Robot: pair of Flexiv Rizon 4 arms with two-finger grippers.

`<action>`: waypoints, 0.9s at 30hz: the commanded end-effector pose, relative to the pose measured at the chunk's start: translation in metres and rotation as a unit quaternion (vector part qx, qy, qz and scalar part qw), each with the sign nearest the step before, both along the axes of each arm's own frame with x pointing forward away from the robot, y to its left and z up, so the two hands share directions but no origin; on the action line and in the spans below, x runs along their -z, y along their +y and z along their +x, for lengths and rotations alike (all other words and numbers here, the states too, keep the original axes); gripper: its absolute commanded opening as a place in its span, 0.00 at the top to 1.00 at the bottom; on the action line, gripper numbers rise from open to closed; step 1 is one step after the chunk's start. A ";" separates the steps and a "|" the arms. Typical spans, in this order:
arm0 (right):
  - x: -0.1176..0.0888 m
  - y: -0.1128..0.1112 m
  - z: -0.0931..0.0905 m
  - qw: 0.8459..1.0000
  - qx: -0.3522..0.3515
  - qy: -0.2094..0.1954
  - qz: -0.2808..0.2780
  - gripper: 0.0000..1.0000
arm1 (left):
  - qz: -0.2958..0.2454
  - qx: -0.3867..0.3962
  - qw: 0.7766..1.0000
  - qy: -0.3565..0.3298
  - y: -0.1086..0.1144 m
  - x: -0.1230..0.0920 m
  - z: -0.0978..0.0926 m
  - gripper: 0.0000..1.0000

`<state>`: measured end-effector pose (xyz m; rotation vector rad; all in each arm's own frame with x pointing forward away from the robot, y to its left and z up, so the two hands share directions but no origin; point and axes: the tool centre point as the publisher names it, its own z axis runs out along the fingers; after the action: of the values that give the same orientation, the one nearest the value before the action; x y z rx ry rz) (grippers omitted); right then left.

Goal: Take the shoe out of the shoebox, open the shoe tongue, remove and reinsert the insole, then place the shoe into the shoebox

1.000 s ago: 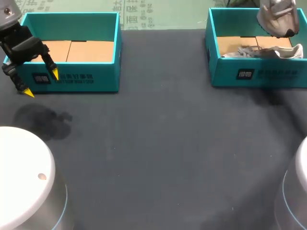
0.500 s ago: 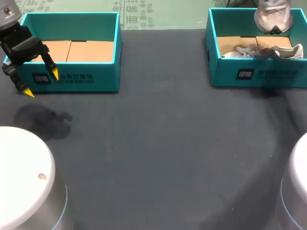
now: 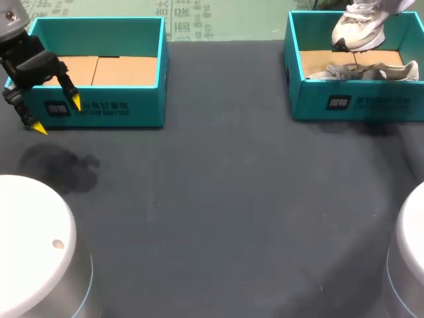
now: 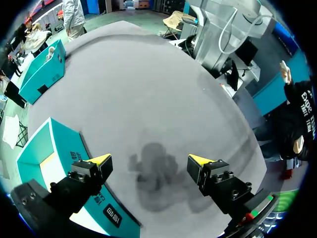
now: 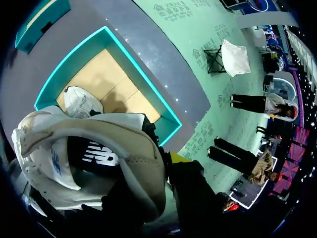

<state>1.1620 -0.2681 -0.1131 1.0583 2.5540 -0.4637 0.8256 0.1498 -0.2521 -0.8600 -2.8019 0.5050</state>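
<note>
The shoe point(image 3: 358, 26) is white and grey, and it is up in the air over the right shoebox point(image 3: 311, 99), near the box's far wall. In my right wrist view the shoe point(image 5: 124, 144) fills the lower left of what I see, with its open top turned toward the camera. My right pincer point(image 5: 163, 153) is grasping the shoe at the rim of that opening. One yellow tip sits just outside the rim and the other finger is hidden by the shoe. Under the shoe, the right shoebox point(image 5: 148, 79) is teal with a brown floor. A second shoe point(image 3: 364, 71) lies on its side in that box, near the front wall. The left shoebox point(image 3: 99, 109) stands well apart, at the other far corner of the dark grey worktop point(image 3: 218, 199), and I see only its brown floor inside. My left pincer point(image 3: 58, 115) hangs just in front of that box's near left corner. It is released, with its two yellow tips wide apart and nothing between them. In my left wrist view the left pincer point(image 4: 148, 161) is above a dark shadow point(image 4: 153, 168) on the worktop, and the left shoebox point(image 4: 49, 163) is just beside one finger.
</note>
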 end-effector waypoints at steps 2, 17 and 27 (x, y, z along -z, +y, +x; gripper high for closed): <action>-0.004 0.003 0.002 0.996 0.091 -0.006 0.008 1.00 | 0.001 0.000 1.000 -0.001 0.000 0.000 0.000 0.00; 0.018 -0.050 -0.009 0.933 0.346 -0.050 0.088 1.00 | 0.001 0.000 1.000 -0.001 0.000 0.000 0.000 0.00; 0.021 -0.047 -0.012 0.927 0.359 -0.052 0.095 1.00 | 0.001 0.000 1.000 -0.001 0.000 0.000 0.000 0.00</action>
<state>1.1456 -0.3134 -0.1364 2.0280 2.0680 -0.3104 0.8255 0.1499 -0.2521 -0.8598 -2.8020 0.5051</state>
